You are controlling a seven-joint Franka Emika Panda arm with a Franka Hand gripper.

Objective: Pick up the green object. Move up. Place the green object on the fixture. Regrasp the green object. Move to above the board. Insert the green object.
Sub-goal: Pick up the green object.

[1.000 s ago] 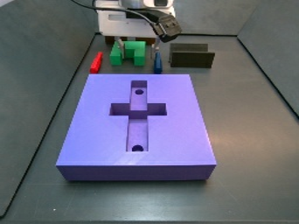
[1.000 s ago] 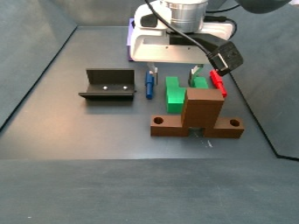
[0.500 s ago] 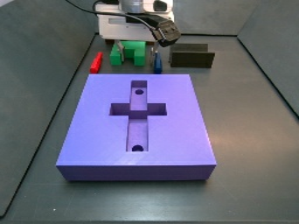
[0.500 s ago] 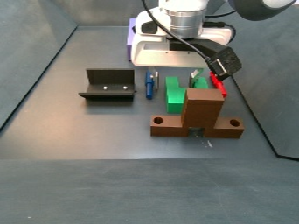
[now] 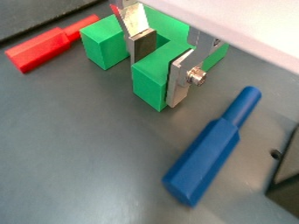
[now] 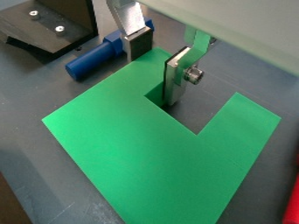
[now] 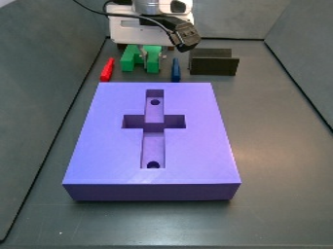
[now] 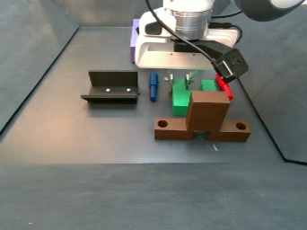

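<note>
1. Arm reaching straight down at the far edge of the floor, with the gripper [image 8: 185,83] lowered onto the green object [image 8: 181,93] in both side views.
2. In both wrist views, silver fingers [image 5: 181,77] set on either side of one leg of the green object [image 5: 158,79], one plate in the notch and one on the outer face; narrow gap, pads at the leg, but cannot tell if already pressing.
3. Green object resting on the floor near the far edge, between a red bar [image 7: 107,69] and a blue peg [image 7: 173,68].
4. Fixture [image 7: 213,63] standing just beside the blue peg, apart from the green object; seen also as a dark bracket with two screws [image 8: 111,87].
5. Board [image 7: 154,142] in the middle of the floor, with one cross recess and two round holes.
6. One brown cross block [image 8: 204,118] standing just behind the green object.
7. No readable writing or labels on any piece.
8. Count: one green object, one red bar, one blue peg, one fixture, one board, one brown block.
</note>
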